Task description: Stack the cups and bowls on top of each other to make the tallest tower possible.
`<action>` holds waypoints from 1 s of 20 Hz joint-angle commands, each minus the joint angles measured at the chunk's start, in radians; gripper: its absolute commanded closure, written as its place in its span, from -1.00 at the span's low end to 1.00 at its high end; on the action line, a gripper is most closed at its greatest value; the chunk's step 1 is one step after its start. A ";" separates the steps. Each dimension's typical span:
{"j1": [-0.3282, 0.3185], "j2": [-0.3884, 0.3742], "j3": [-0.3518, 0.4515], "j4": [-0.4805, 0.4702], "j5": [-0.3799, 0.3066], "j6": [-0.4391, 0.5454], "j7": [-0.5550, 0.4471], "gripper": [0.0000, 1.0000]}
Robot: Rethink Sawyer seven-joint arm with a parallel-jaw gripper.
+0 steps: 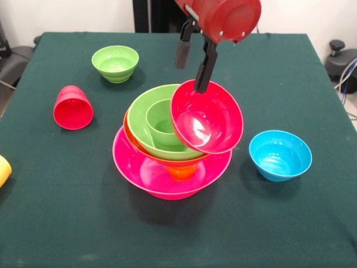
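End effector (pixel 192 70) fingers apart, one finger (pixel 204 70) touching the rim of the small red bowl (pixel 206 124); can't tell if gripped. That bowl sits tilted on the tower (pixel 167 151) at surface centre: pink bowl (pixel 139 170), orange bowl (pixel 129 131), large green bowl (pixel 142 114), green cup (pixel 162 125) inside. Small green bowl (pixel 115 63) near far edge, red cup (pixel 73 108) on its side, blue bowl (pixel 280 155), yellow cup (pixel 3 170) at picture edge.

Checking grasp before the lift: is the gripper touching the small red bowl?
Touching. In the front view one finger of the gripper lands on the rim of the tilted small red bowl, no gap visible; the other finger hangs clear.
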 commanded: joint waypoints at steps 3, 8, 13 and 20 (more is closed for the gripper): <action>-0.034 0.068 0.118 -0.005 -0.077 0.115 -0.283 -1.00; -0.041 0.084 0.124 -0.020 -0.083 0.119 -0.303 -1.00; -0.043 0.108 0.120 -0.029 -0.094 0.100 -0.302 -1.00; -0.046 0.143 0.125 -0.070 -0.094 0.115 -0.314 -1.00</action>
